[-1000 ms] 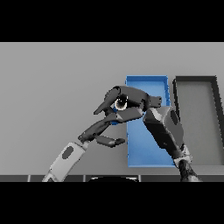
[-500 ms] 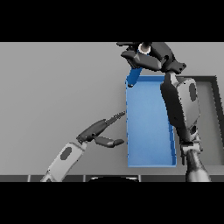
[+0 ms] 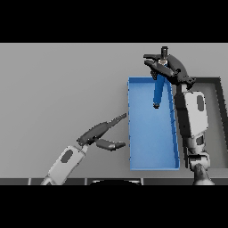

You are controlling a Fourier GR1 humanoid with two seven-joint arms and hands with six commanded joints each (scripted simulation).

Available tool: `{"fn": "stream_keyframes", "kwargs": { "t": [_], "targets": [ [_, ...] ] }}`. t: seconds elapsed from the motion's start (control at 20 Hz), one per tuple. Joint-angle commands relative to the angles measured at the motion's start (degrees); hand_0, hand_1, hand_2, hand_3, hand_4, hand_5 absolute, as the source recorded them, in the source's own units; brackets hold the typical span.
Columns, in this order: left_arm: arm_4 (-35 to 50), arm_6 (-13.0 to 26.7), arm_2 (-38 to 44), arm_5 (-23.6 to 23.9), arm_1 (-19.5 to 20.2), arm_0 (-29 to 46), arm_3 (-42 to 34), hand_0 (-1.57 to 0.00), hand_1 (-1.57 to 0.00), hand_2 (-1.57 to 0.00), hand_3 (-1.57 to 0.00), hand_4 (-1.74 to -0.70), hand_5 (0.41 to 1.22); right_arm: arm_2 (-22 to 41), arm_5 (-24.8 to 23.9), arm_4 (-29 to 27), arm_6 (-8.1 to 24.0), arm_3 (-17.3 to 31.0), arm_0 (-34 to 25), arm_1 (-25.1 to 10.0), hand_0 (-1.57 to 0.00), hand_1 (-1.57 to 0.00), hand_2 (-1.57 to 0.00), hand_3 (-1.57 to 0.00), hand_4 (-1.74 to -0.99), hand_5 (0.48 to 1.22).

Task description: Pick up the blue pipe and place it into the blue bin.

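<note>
Inspecting head view, the only view supplied: findings follow.

Right hand: the right hand (image 3: 168, 67) is at the far end of the blue bin (image 3: 138, 133), above its rear rim, reached there by the right arm (image 3: 192, 120), which comes up from the lower edge along the bin's right side.

Right hand state: fingers and thumb are curled round the top end of the blue pipe (image 3: 157, 92); the grip is closed on it, with some fingers spread outward to the left.

Blue pipe: it hangs from the right hand, roughly upright with a slight tilt, its lower end pointing down over the far part of the bin's interior. Whether that lower end touches the bin floor cannot be told.

Blue bin: a long rectangular tray, open at the top, lying on the grey table (image 3: 58, 89) right of centre, its long side running away from the robot.

Dark bin: a dark bin (image 3: 219, 102) stands just beside the blue bin on its right, partly hidden behind the right arm.

Left hand: the left hand (image 3: 100, 133) is low at centre-left, near the blue bin's left wall but apart from it.

Left hand state: fingers straight and extended toward the bin, thumb held apart below them; it holds nothing.
</note>
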Motion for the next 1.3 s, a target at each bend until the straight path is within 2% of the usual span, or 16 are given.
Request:
{"fn": "stream_keyframes", "kwargs": {
  "t": [0.0, 0.1, 0.15, 0.25, 0.3, 0.35, 0.4, 0.45, 0.5, 0.55, 0.65, 0.75, 0.85, 0.95, 1.2, 1.25],
  "targets": [
    [0.07, -0.02, 0.18, -0.02, 0.07, -0.37, -0.15, 0.0, 0.0, 0.0, 0.0, -0.87, 0.481, 0.05, -1.26, 0.8, 1.52, 0.02, 1.31, 0.18, -1.57, -1.57, -1.57, -1.57, -1.499, 1.221],
    [0.71, -0.23, 0.46, -0.17, -0.15, -0.11, 0.16, 0.0, 0.0, 0.0, 0.0, -0.87, 0.479, 0.01, -3.85, 2.34, 4.97, -0.66, 4.35, 0.45, -1.57, -1.57, -1.57, -1.57, -1.499, 1.221],
    [0.41, -0.84, 0.04, -0.11, -0.35, 0.18, 0.08, 0.0, 0.0, 0.0, 0.0, -0.88, 0.479, 0.48, -3.9, 3.27, 5.37, -1.1, 6.7, 0.35, -1.57, -1.57, -1.57, -1.57, -1.499, 1.221],
    [0.56, -0.62, 0.3, -0.29, 0.42, 0.46, -0.49, 0.0, 0.0, 0.0, 0.0, -0.88, 0.475, 3.65, -5.28, 2.32, 5.37, 1.09, 8.22, -1.83, -1.57, -1.57, -1.57, -1.02, -1.586, 1.221],
    [0.02, -0.83, -0.15, -0.03, 0.22, 0.73, -0.54, 0.0, 0.0, 0.0, 0.0, -0.88, 0.476, 6.02, -6.22, 0.53, 5.37, 2.05, 9.4, -3.19, -1.57, -1.57, -1.57, -0.82, -1.617, 1.221],
    [0.05, -0.49, -0.06, 0.18, -0.19, 0.49, -0.16, 0.0, 0.0, 0.0, 0.0, -0.88, 0.479, 9.02, -7.13, -1.26, 5.37, 2.56, 9.58, -4.69, -1.57, -1.57, -1.57, -0.68, -1.642, 1.221],
    [0.43, 0.16, 0.26, 0.26, -0.56, -0.31, -0.06, 0.0, 0.0, 0.0, 0.0, -0.88, 0.481, 11.88, -8.19, -2.27, 5.37, 3.24, 10.17, -5.92, -1.57, -1.57, -1.57, -0.62, -1.662, 1.221],
    [0.4, 0.14, 0.27, 0.17, -0.46, -0.45, -0.02, 0.0, 0.0, 0.0, 0.0, -0.89, 0.483, 15.3, -10.39, -4.42, 5.37, 3.8, 10.88, -7.82, -1.57, -1.57, -1.57, -0.81, -1.617, 1.199],
    [0.67, 0.6, 0.65, 0.0, -0.28, -0.83, 0.32, 0.0, 0.0, 0.0, 0.0, -0.89, 0.486, 18.85, -12.43, -7.24, 5.37, 5.55, 10.96, -9.6, -1.57, -1.51, -1.45, -0.96, -1.573, 1.188],
    [0.53, -0.02, 0.38, -0.11, -0.05, -0.36, -0.15, 0.0, 0.0, 0.0, 0.0, -0.88, 0.49, 23.38, -13.99, -11.23, 5.37, 7.52, 9.95, -11.12, -1.26, -1.21, -1.16, -0.77, -1.515, 1.176],
    [-0.08, -0.06, -0.44, 0.19, -0.85, 0.19, 0.2, 0.0, 0.0, 0.0, 0.0, -0.88, 0.495, 31.57, -16.23, -20.19, 5.38, 11.52, 7.3, -13.76, -0.8, -0.77, -0.74, -0.49, -1.385, 1.114],
    [-0.21, -0.18, 0.04, 0.5, -0.73, -0.29, 0.53, 0.0, 0.0, 0.0, 0.0, -0.88, 0.497, 37.73, -14.37, -25.77, 5.37, 10.9, 5.65, -16.22, -0.51, -0.5, -0.48, -0.31, -1.296, 1.152],
    [0.03, 0.04, -0.02, 0.35, -0.77, -0.49, 0.22, 0.0, 0.0, 0.0, 0.0, -0.88, 0.495, 42.06, -12.31, -25.77, 5.38, 9.47, 4.65, -18.38, -0.33, -0.32, -0.3, -0.2, -1.23, 1.056],
    [-0.35, 0.25, -0.09, 0.38, -0.59, -0.55, 0.52, 0.0, 0.0, 0.0, 0.0, -0.88, 0.491, 44.26, -11.69, -22.35, 5.08, 7.24, 4.8, -19.94, -0.21, -0.2, -0.19, -0.13, -1.179, 0.982],
    [-0.93, 0.01, -0.26, 0.89, -1.03, -0.16, 1.51, 0.0, 0.0, 0.0, 0.0, -0.88, 0.48, 46.6, -10.63, -18.13, 3.08, 8.23, 3.86, -19.65, -0.07, -0.07, -0.06, -0.04, -1.131, 0.829],
    [-0.55, -1.05, -0.01, 0.58, -0.61, -0.02, 1.01, 0.0, 0.0, 0.0, 0.0, -0.88, 0.478, 46.76, -10.74, -17.8, 2.98, 8.3, 3.9, -19.63, -0.19, -0.09, -0.05, -0.03, -1.131, 0.809]
  ]
}}
